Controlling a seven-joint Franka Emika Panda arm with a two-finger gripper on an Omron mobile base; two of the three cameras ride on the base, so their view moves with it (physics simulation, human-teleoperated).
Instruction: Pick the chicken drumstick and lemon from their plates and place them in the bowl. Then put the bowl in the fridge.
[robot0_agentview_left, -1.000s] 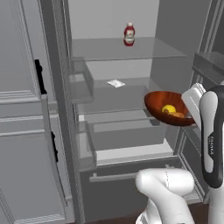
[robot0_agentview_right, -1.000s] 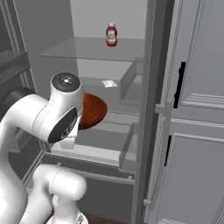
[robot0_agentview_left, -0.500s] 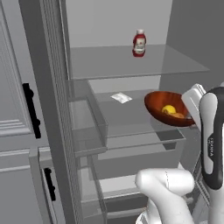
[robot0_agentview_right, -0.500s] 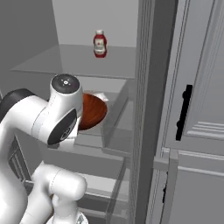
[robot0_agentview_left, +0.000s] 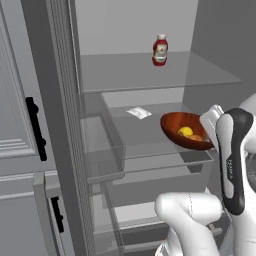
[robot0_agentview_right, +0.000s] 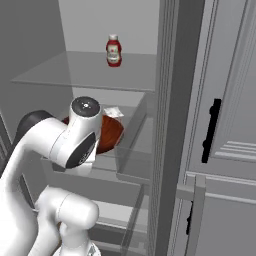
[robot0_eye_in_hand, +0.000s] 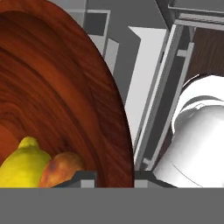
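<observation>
- End effector (robot0_eye_in_hand: 114, 175) pinching bowl (robot0_agentview_left: 186, 130) rim, inside fridge (robot0_agentview_left: 150, 75).
- Lemon (robot0_eye_in_hand: 22, 162) & drumstick (robot0_eye_in_hand: 61, 168) in bowl.
- Ketchup bottle (robot0_agentview_left: 160, 50) on shelf above bowl.

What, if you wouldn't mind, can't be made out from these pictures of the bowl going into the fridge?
- Gripper: hand view shows just the fingertips clamped on the bowl rim; the arm hides it in the right base view.
- Chicken drumstick: its bone end is cut off at the bottom of the hand view.
- Bowl in the right base view: mostly behind the arm.
- Red bottle: label too small to read.
- White packet: too small to identify.
</observation>
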